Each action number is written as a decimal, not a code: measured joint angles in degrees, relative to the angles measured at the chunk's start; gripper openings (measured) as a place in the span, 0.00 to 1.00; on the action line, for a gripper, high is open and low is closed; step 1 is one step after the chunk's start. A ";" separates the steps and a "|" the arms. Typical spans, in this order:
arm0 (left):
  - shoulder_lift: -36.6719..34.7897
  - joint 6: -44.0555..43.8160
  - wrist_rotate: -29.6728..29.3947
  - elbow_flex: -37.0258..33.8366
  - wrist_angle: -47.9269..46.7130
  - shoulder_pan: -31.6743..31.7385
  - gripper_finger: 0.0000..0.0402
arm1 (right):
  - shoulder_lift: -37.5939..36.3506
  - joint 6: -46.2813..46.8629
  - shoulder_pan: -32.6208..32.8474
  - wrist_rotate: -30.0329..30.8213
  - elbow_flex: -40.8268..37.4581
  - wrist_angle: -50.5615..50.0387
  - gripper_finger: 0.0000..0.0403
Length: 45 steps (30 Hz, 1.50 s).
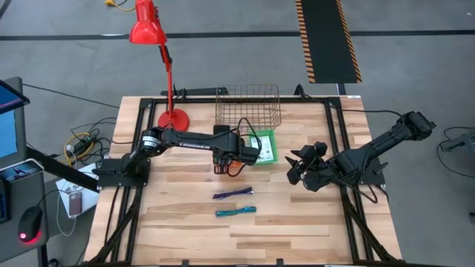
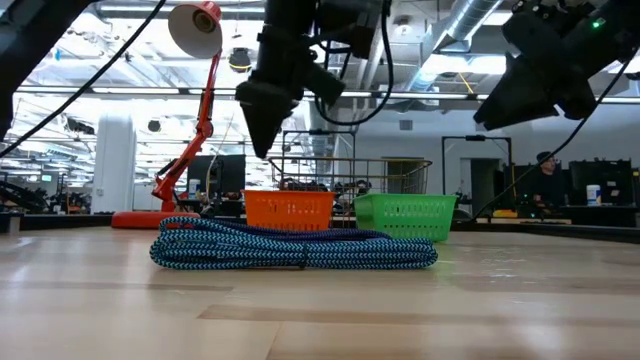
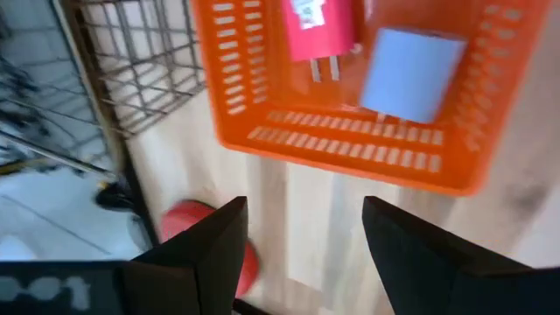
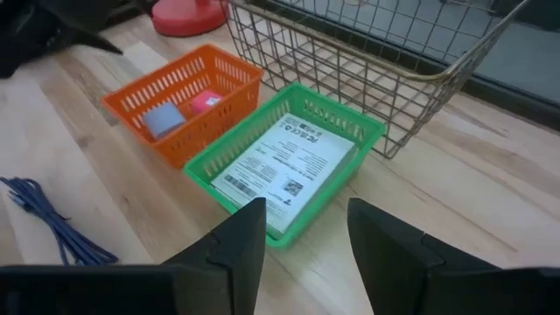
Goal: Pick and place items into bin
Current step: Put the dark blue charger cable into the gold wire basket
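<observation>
A red-pink piece (image 3: 320,28) and a pale blue-grey flat item (image 3: 413,73) lie side by side in the orange bin (image 4: 185,93), which sits on the wooden table (image 1: 185,230) touching the green bin (image 4: 289,166) beside it; the green bin holds a flat white card with black printed labels (image 4: 282,166). Behind both stands a wire basket (image 1: 248,105), near the base of a red desk lamp (image 1: 172,117). The left gripper (image 3: 302,254) hangs above the table just to the left of the orange bin, its two dark fingers spread wide with nothing between them. The right gripper (image 4: 306,232) hovers off the table on the right side, facing the green bin, its fingers apart and nothing in its grasp. Nearer the table's front edge, well apart from the bins, lie two slim cord-like items: a purple one (image 1: 233,193) and, just in front of it, a teal one (image 1: 236,211); in the low view the teal one (image 2: 293,243) looks like a braided blue-green rope. A person (image 2: 545,180) sits in the room far behind the table.
</observation>
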 joint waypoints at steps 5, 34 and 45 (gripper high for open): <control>-0.43 -4.31 -0.25 -0.02 0.10 -2.13 0.54 | 1.02 -0.03 0.05 0.03 0.00 1.74 0.39; -43.69 1.21 1.62 -19.21 41.98 -22.22 0.54 | 18.76 -39.69 -2.40 -8.21 0.31 47.08 0.36; -74.24 0.91 16.25 -67.16 80.96 -17.35 0.54 | 18.71 -40.10 -2.40 -12.50 0.46 48.28 0.38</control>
